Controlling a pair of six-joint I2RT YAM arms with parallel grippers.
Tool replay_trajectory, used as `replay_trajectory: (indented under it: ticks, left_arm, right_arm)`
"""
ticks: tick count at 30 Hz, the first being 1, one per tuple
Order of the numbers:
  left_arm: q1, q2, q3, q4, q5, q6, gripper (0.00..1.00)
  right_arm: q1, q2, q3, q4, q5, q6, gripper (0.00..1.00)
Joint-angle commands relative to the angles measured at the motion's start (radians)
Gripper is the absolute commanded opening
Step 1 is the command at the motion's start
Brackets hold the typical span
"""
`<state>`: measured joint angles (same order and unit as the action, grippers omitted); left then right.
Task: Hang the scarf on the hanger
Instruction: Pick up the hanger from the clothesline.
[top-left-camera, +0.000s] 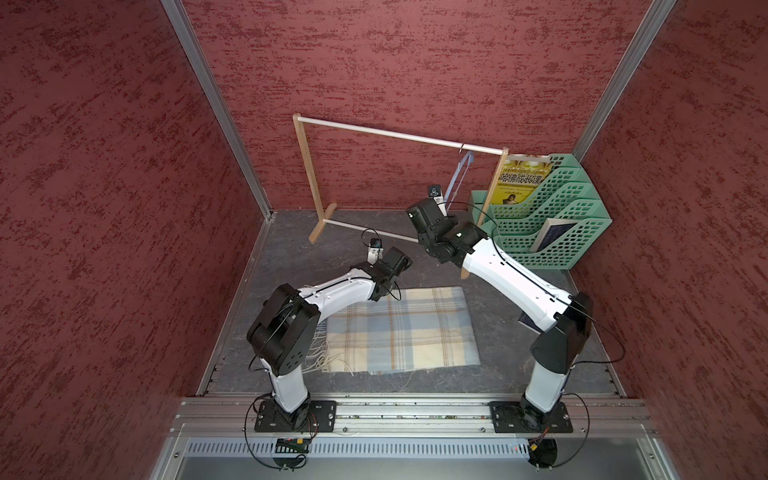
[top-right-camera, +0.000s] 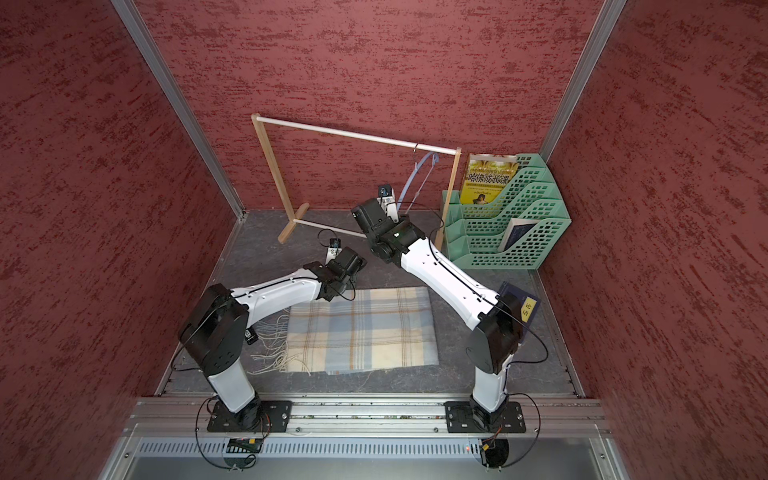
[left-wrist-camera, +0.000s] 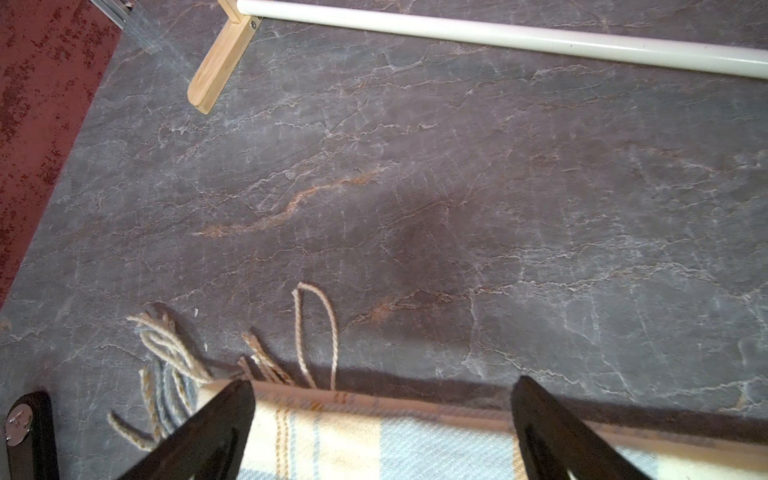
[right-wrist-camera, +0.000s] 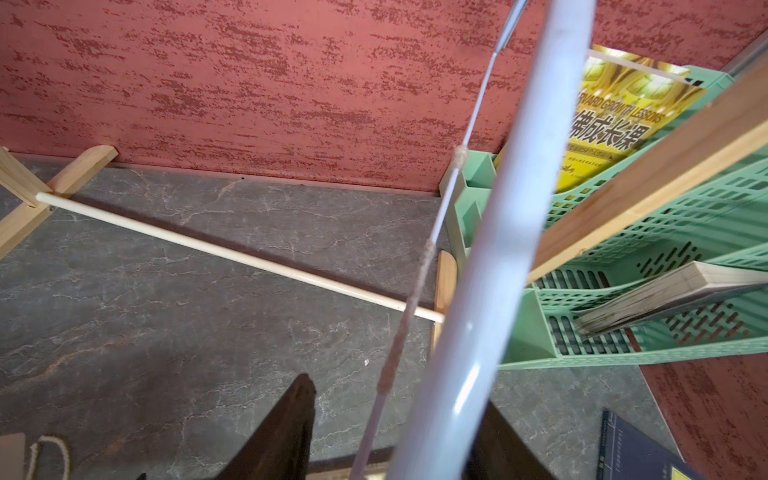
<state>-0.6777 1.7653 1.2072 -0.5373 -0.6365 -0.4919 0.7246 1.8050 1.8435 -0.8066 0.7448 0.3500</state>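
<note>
The plaid scarf (top-left-camera: 403, 332) (top-right-camera: 361, 332) lies folded flat on the tabletop, its fringe at its left end. My left gripper (left-wrist-camera: 384, 382) hovers open over the scarf's far edge (left-wrist-camera: 374, 440), with nothing between its fingers. The pale blue hanger (top-left-camera: 457, 174) (top-right-camera: 417, 176) hangs by its dark hook from the rack's top rod, near the right post. My right gripper (right-wrist-camera: 397, 392) (top-left-camera: 442, 203) reaches up around the hanger's lower end. The hanger's broad arm (right-wrist-camera: 498, 249) lies against one finger; a gap shows between its thin bar and the other finger.
The wooden rack (top-left-camera: 399, 135) with white rods stands at the back, its lower rod (left-wrist-camera: 498, 37) just beyond the left gripper. A green mesh file organiser (top-left-camera: 552, 224) with books fills the back right corner. A dark book (top-right-camera: 521, 305) lies under the right arm.
</note>
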Motion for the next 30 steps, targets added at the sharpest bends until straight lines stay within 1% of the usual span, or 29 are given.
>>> replay_trajectory:
  ticks: [1, 6, 16, 24, 30]
  left_arm:
    - [0.001, 0.016, 0.002, 0.008, 0.014, -0.002, 1.0]
    - [-0.003, 0.023, 0.008, 0.003, 0.014, -0.003, 1.0]
    - [-0.005, 0.031, 0.012, -0.001, 0.006, 0.0, 1.0]
    - [-0.006, 0.047, 0.02, -0.007, 0.006, 0.001, 1.0]
    - [-0.006, 0.049, 0.026, -0.014, -0.002, 0.001, 1.0]
  right_arm:
    - [-0.004, -0.069, -0.044, -0.008, 0.039, 0.034, 0.52]
    - [-0.004, -0.091, -0.09, -0.01, 0.06, 0.047, 0.47]
    - [-0.005, -0.077, -0.094, -0.028, 0.074, 0.057, 0.32]
    - [-0.021, -0.072, -0.14, -0.01, 0.076, 0.066, 0.3]
    - [-0.03, -0.086, -0.16, 0.004, 0.068, 0.064, 0.25]
